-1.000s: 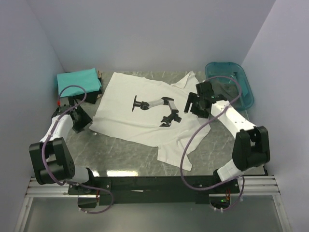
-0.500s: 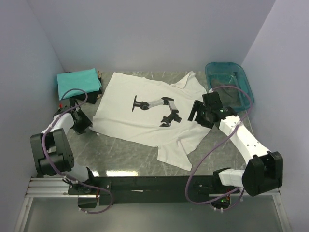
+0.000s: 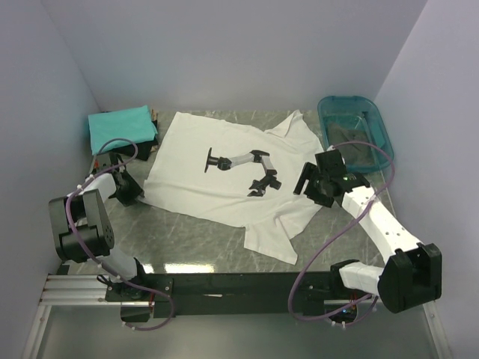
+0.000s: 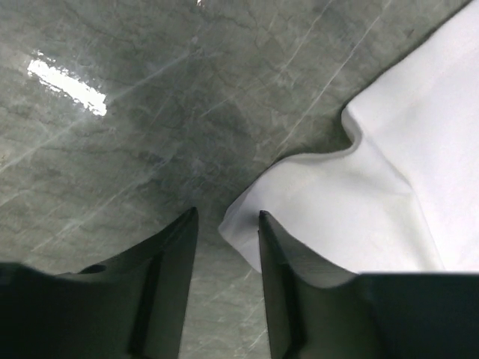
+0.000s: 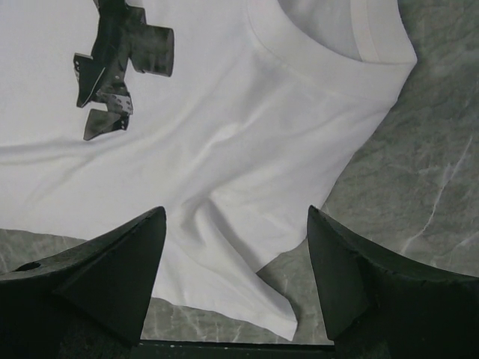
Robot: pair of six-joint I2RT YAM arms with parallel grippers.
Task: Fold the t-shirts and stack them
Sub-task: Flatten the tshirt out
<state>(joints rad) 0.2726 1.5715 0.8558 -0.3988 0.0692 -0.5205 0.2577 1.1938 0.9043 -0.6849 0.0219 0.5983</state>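
Note:
The white t-shirt [image 3: 196, 183] with a robot-arm print lies spread flat across the table. My left gripper [image 3: 133, 194] sits low at its near-left corner. In the left wrist view that white corner [image 4: 241, 228] lies in the narrow gap of the left gripper [image 4: 224, 217], whose jaws stand apart, not pinching. My right gripper [image 3: 308, 187] hovers wide open over the shirt's right sleeve [image 5: 247, 247], below the collar [image 5: 329, 71]; nothing is held in the right gripper [image 5: 236, 213]. A folded teal t-shirt [image 3: 118, 123] rests at the back left with a dark layer [image 3: 144, 140] under its edge.
A translucent teal tub [image 3: 329, 105] stands at the back right with something dark inside. Bare marble table [image 3: 187, 235] shows in front of the shirt. Pale walls close in on the left, back and right.
The left gripper has narrowed and moved lower at the shirt's corner. The right arm has swung nearer and rightward, from beside the collar to the sleeve.

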